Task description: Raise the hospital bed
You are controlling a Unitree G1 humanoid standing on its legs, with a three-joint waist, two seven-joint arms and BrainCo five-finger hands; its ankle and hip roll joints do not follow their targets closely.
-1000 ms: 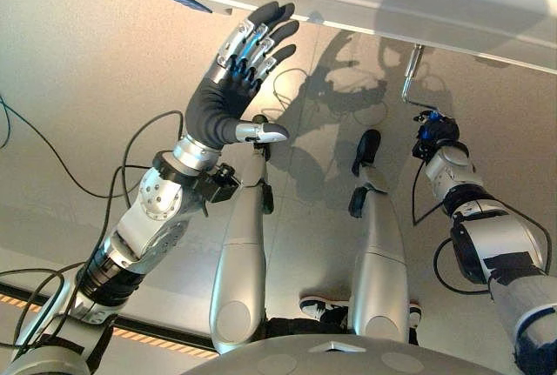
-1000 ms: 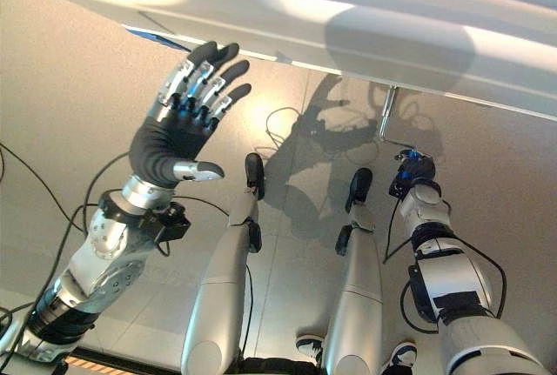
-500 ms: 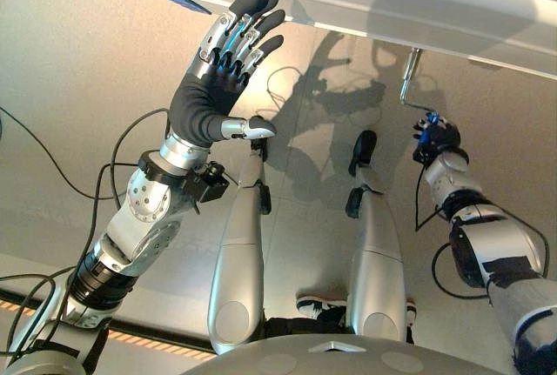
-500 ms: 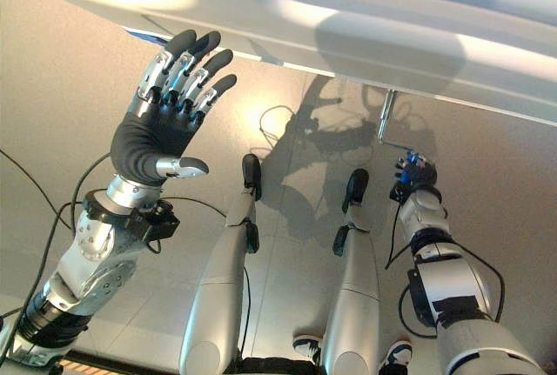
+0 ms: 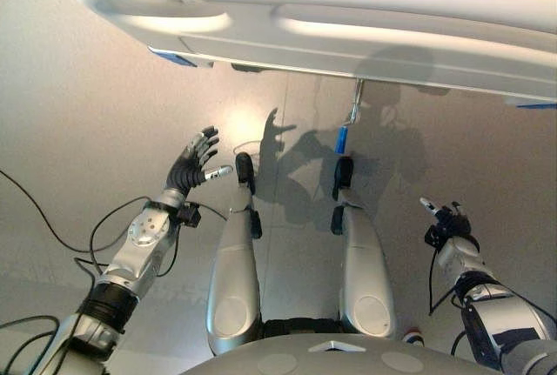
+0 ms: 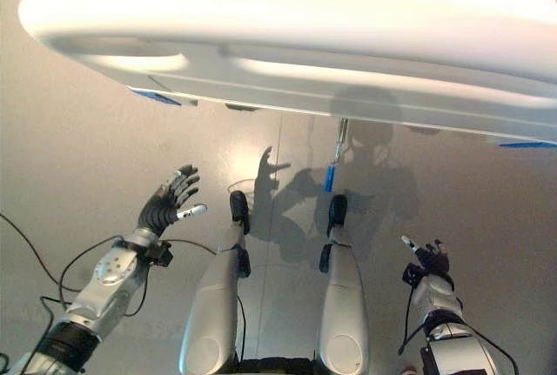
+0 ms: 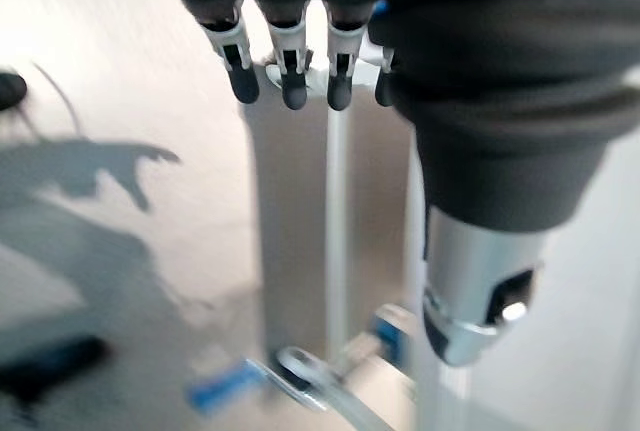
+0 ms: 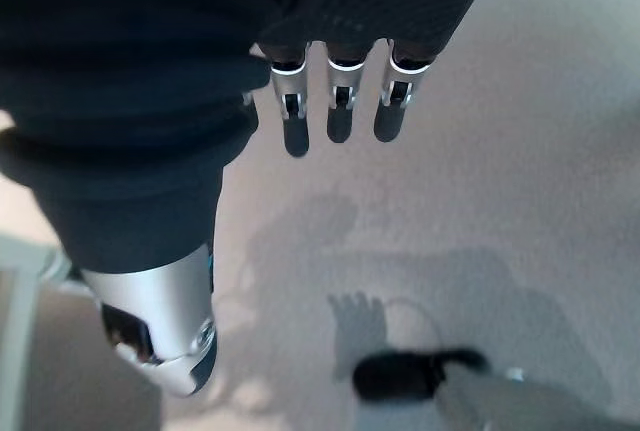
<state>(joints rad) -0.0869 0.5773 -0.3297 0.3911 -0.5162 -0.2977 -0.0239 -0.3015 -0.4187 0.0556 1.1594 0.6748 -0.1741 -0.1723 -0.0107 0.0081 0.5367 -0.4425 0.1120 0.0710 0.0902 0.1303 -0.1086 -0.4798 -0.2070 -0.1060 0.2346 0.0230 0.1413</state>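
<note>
Hanging under the hospital bed (image 5: 348,36), crank handle (image 5: 342,139) sits between my empty, open left hand (image 5: 190,169) and right hand (image 5: 444,218), apart from both.

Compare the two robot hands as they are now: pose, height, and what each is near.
The left robot hand is held low with fingers spread, pointing forward and down, while the right robot hand sits lower at its side. The left arm reaches forward toward the bed's footboard; the right arm is bent in close. Neither touches the crank hanging under the bed between them. Both are open and hold nothing.
</note>
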